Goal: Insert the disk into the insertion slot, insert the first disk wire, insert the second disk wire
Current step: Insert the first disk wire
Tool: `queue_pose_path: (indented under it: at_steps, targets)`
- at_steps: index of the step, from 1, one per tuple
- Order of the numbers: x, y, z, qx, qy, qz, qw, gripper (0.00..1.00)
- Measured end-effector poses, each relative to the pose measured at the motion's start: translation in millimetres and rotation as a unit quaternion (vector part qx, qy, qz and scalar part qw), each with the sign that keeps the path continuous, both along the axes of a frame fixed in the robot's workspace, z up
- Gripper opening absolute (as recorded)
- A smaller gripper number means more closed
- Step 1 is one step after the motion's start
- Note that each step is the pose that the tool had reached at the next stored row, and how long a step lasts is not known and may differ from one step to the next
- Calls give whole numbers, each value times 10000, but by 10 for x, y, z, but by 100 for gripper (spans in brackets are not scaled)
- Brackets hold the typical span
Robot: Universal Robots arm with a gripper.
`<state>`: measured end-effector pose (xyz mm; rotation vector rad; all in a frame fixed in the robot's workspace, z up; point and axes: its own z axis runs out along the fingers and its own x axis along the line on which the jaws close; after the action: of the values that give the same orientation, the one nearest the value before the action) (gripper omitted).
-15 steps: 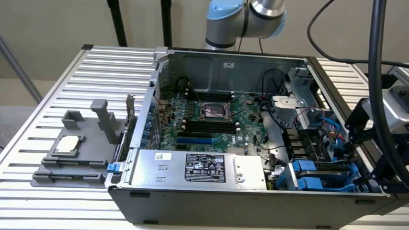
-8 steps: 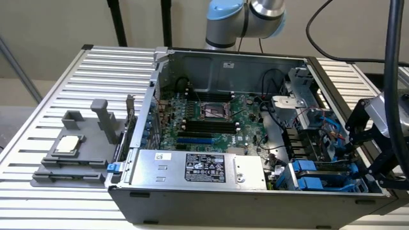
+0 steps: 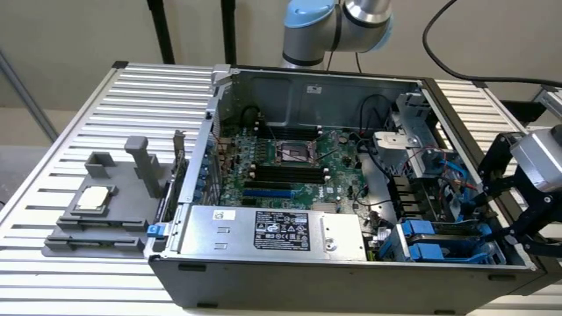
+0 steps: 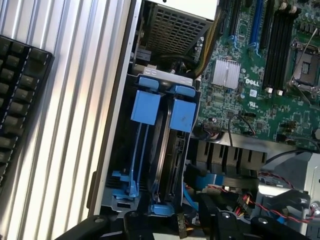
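The insertion slot (image 3: 439, 240) is the grey drive cage at the case's front corner on the exterior view's right. In the wrist view the cage (image 4: 160, 150) holds two blue-latched carriers (image 4: 146, 106) (image 4: 182, 115) side by side, both pushed in. No labelled drive face shows, so I cannot tell which carrier holds the disk. My gripper (image 3: 505, 227) reaches in over the case wall next to the cage, and its black body (image 4: 177, 226) sits over the cage's open end. A blue cable (image 4: 192, 192) and a black connector (image 4: 180, 221) lie right beside it.
A silver power-supply box (image 3: 272, 230) fills the case front next to the cage. The green motherboard (image 3: 290, 164) lies behind it. A grey fixture (image 3: 97, 210) with a small square part stands on the slatted table (image 3: 52, 283). A black keyboard (image 4: 20, 100) lies on the slats.
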<state>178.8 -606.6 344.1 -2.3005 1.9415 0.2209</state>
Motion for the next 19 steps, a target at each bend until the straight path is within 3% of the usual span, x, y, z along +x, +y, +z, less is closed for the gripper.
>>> queue_pose_path:
  at_steps: [3,4,9,10,11,12,19]
  targets:
    - [8,-1,0,15,0,75,10000,48]
    - [10,-2,0,16,0,105,9999,41]
    - [12,-6,-1,20,0,256,9997,41]
    - [12,-6,-1,20,0,288,9996,32]
    - [12,-7,-1,21,1,318,9995,32]
    - [12,-8,-1,22,1,347,9994,25]
    - [11,-14,-4,30,2,533,9986,23]
